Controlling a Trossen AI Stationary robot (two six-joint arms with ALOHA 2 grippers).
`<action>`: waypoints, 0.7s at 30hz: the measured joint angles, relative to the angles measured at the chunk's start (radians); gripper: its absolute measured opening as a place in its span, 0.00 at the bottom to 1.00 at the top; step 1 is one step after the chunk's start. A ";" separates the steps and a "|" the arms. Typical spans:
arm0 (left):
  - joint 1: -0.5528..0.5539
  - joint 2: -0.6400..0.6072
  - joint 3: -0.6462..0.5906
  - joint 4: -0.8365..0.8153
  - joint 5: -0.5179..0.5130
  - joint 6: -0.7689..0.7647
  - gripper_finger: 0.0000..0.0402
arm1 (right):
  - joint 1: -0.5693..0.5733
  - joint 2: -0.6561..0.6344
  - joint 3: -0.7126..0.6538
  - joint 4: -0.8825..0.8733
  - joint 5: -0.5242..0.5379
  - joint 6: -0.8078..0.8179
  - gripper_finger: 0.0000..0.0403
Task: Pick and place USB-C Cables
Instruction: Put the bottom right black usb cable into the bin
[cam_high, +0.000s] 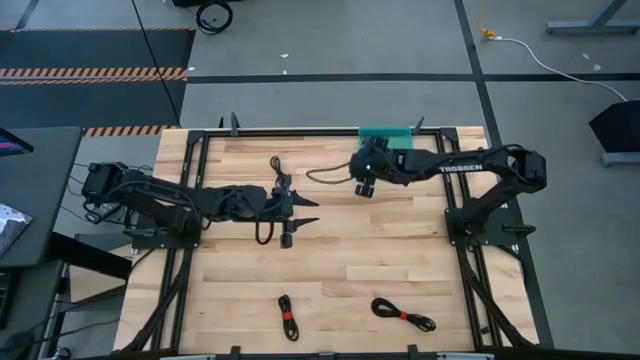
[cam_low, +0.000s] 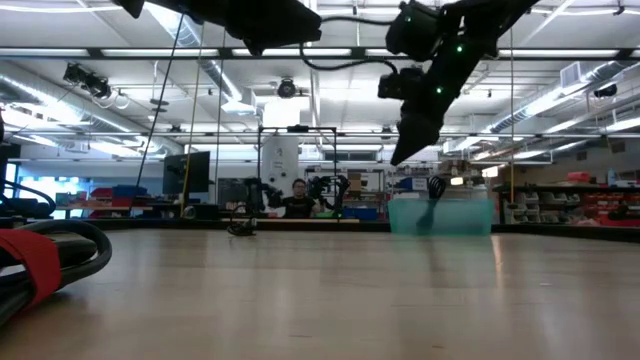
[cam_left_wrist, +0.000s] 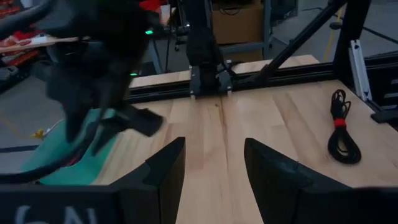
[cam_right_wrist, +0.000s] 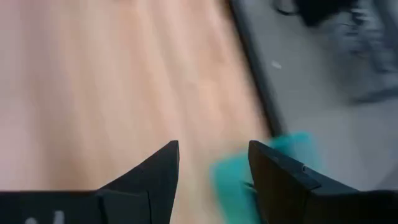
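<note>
Three small black coiled cables lie flat on the wooden table: one near the far edge (cam_high: 277, 166), and two with red ties near the front edge (cam_high: 288, 316) (cam_high: 403, 314). One red-tied cable also shows in the left wrist view (cam_left_wrist: 342, 127), and one close up in the low view (cam_low: 35, 265). A teal bin (cam_high: 386, 134) stands at the table's far edge. My right gripper (cam_high: 362, 188) is open and empty, raised just in front of the bin (cam_right_wrist: 249, 177). My left gripper (cam_high: 315, 211) is open and empty above the table's middle.
A black metal frame (cam_high: 200, 150) runs round the table, with both arm bases bolted to it. In the low view a dark thing (cam_low: 435, 190) shows inside the bin's translucent wall. Bare wood lies between the two grippers and the front cables.
</note>
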 joint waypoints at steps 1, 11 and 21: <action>0.003 0.000 0.000 0.005 0.000 -0.015 0.43 | 0.017 -0.003 0.000 -0.003 -0.031 0.021 0.49; 0.013 0.000 0.000 -0.016 0.001 -0.153 0.43 | 0.177 -0.009 0.000 -0.070 -0.256 0.205 0.49; -0.127 0.000 0.000 -0.011 0.001 -0.254 0.43 | 0.358 -0.009 0.000 -0.249 -0.293 0.457 0.48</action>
